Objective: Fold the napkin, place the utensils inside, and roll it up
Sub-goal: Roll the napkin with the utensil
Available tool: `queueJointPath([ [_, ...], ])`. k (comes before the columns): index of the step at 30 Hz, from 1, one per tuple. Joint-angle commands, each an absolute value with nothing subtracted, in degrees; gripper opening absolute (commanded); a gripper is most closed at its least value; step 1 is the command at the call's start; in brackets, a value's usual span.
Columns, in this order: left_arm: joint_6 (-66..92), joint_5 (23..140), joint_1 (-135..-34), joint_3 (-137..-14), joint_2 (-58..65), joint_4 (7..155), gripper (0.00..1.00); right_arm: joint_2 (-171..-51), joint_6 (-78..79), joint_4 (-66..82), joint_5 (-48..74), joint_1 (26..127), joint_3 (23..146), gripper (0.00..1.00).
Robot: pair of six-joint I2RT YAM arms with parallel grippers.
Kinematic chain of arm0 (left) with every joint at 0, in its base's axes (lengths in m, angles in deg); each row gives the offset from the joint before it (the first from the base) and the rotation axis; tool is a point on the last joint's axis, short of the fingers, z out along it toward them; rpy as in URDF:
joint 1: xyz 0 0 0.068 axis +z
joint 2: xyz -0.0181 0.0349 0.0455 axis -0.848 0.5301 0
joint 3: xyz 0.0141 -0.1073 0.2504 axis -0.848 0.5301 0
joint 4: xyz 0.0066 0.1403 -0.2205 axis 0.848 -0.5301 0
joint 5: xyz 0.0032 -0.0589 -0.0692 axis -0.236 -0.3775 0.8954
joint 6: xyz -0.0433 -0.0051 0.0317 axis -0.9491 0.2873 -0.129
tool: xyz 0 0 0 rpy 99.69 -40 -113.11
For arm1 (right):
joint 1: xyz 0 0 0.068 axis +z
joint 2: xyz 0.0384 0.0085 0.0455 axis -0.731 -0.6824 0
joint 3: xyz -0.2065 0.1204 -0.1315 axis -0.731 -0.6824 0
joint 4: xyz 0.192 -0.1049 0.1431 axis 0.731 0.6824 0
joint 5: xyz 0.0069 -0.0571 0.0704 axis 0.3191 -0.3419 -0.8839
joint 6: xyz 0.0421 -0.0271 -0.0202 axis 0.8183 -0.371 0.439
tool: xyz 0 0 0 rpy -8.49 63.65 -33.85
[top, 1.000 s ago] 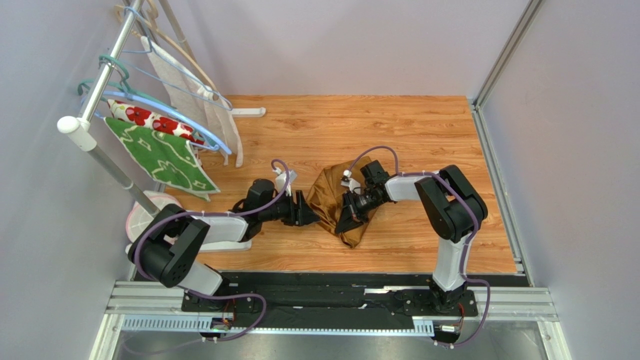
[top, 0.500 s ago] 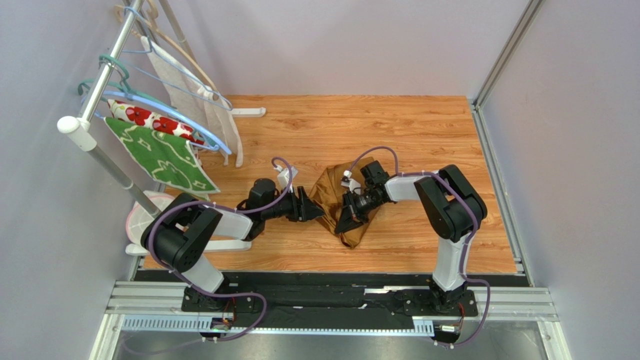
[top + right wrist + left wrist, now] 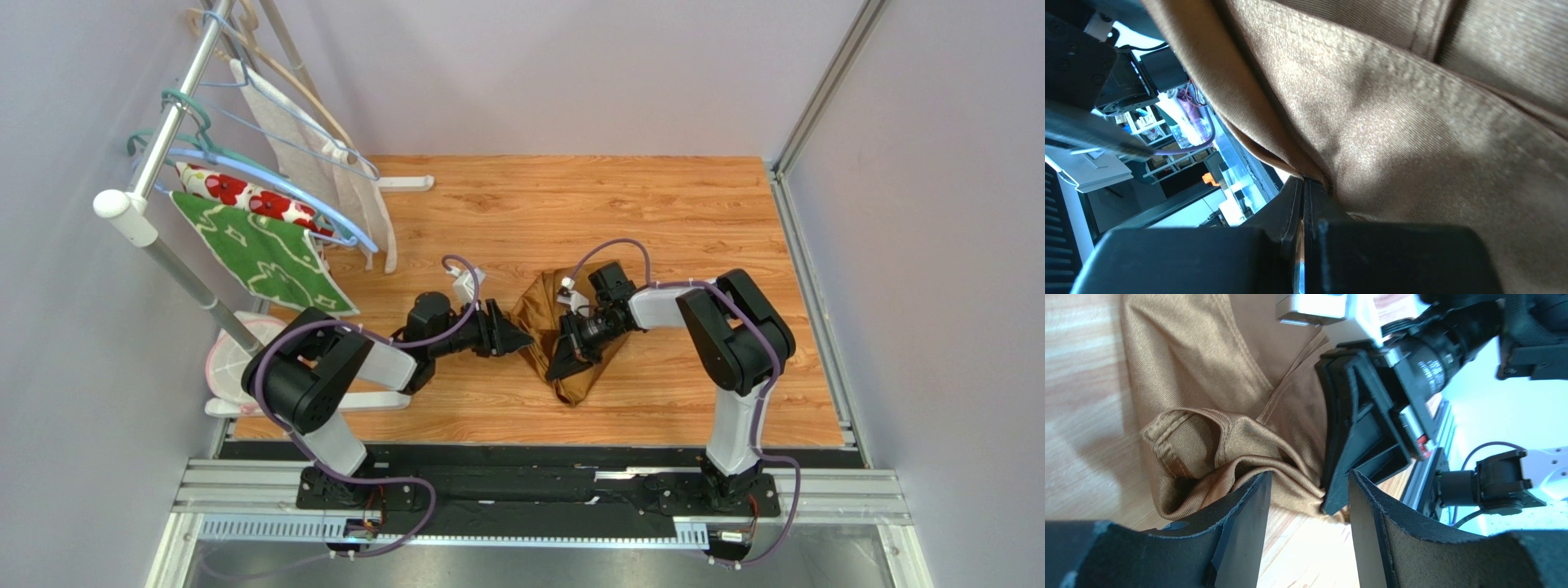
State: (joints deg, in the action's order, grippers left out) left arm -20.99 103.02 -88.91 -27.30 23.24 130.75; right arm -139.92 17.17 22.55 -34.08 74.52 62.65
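The task is barely begun. The napkin [image 3: 548, 321] lies bunched in a heap in the middle of the surface [image 3: 687, 208], neither spread nor folded, and no utensils show in any view. Flattening, folding, loading and rolling all remain. The right end effector [image 3: 567, 355] is clamped tight on a fold of the cloth. The left end effector [image 3: 1309, 478] stands partway open and empty, aimed at a rumpled hem just ahead.

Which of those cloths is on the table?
The plain golden-brown cloth, bunched on the wooden table; the green leaf-patterned cloth and red-flowered white cloth hang on the rack.
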Motion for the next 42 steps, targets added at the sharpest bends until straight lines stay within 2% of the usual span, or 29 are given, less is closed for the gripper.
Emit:
queueJointPath([
  [1,-23.3,103.2,-89.0,-27.1,23.4,140.2,0.57,-139.9,17.7,21.7,-32.5,74.3,62.2,0.00],
  [18,-26.6,98.2,-89.0,-26.7,30.7,150.1,0.58,-139.9,18.4,20.6,-32.6,74.2,61.8,0.00],
  [25,-26.6,97.4,-89.2,-28.7,33.0,148.8,0.58,-139.6,18.5,20.6,-32.3,74.0,61.9,0.00],
  [30,-24.5,96.8,-89.3,-30.0,33.0,142.4,0.55,-139.0,18.8,20.8,-32.2,74.3,62.0,0.00],
  [33,-22.9,96.5,-89.3,-31.4,32.2,135.4,0.52,-136.8,18.8,21.5,-31.8,74.3,62.4,0.13],
  [34,-22.5,96.4,-89.3,-31.8,32.2,132.5,0.51,-135.8,18.7,21.5,-31.7,74.3,62.6,0.25],
  [37,-20.9,96.2,-89.3,-32.8,31.4,127.2,0.48,-131.8,17.9,23.2,-30.6,74.3,63.2,0.45],
  [42,-19.3,96.7,-89.3,-34.4,31.4,122.8,0.45,-125.6,11.8,31.8,-22.1,76.1,66.2,0.53],
])
